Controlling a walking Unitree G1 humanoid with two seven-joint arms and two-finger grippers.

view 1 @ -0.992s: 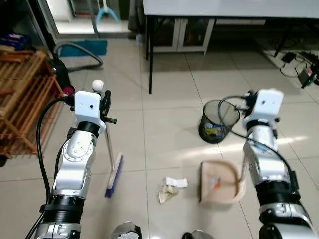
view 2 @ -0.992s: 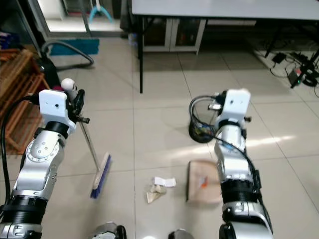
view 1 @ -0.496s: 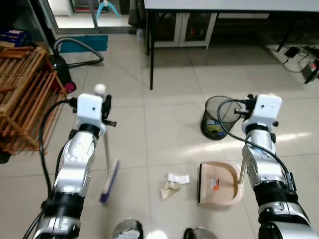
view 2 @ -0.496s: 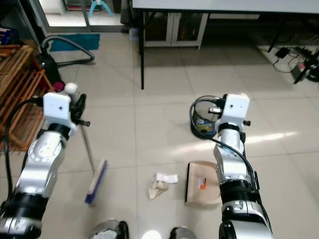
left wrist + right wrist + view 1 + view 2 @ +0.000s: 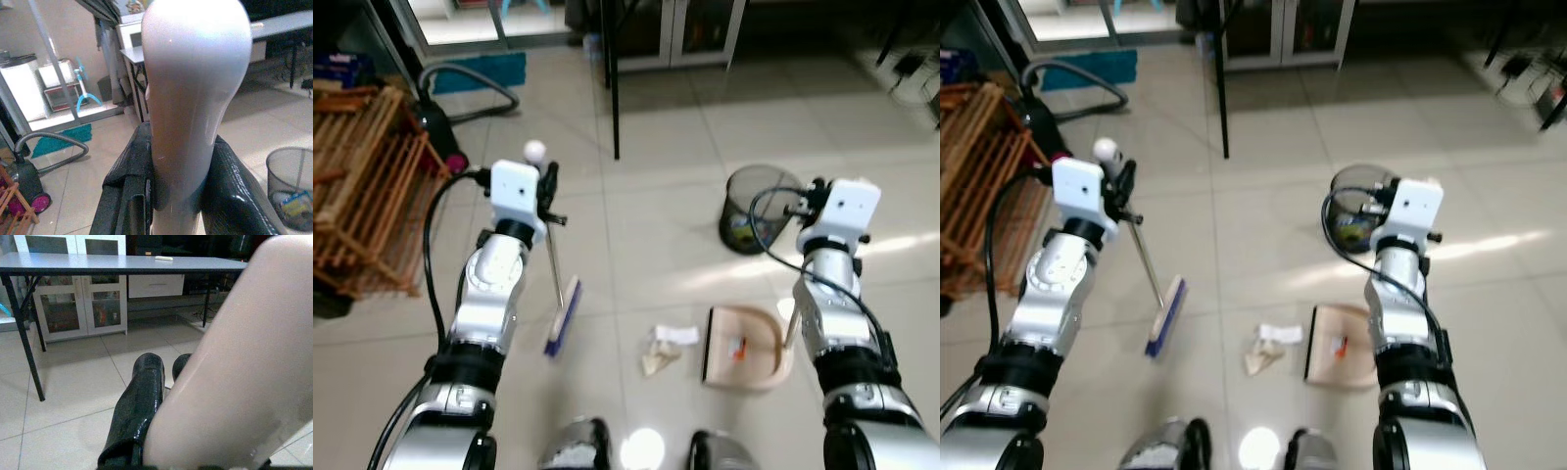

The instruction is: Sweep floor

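Note:
My left gripper [image 5: 546,188] is shut on the white handle [image 5: 195,103] of a broom [image 5: 562,315]. The broom's blue and white head rests on the tiles left of the crumpled paper scraps [image 5: 666,347]. My right gripper [image 5: 815,196] is shut on the beige dustpan handle [image 5: 234,377]. The dustpan [image 5: 744,348] lies flat on the floor just right of the scraps, its open mouth facing them.
A black mesh waste bin [image 5: 754,208] stands behind the dustpan. A wooden rack [image 5: 362,196] and a vacuum cleaner with hose [image 5: 440,137] are at the left. A black table leg [image 5: 610,78] rises at the back centre. My two feet [image 5: 636,452] show at the bottom.
The camera has tilted down and shifted forward. The broom head has swung right, closer to the scraps, and the dustpan has stayed beside them.

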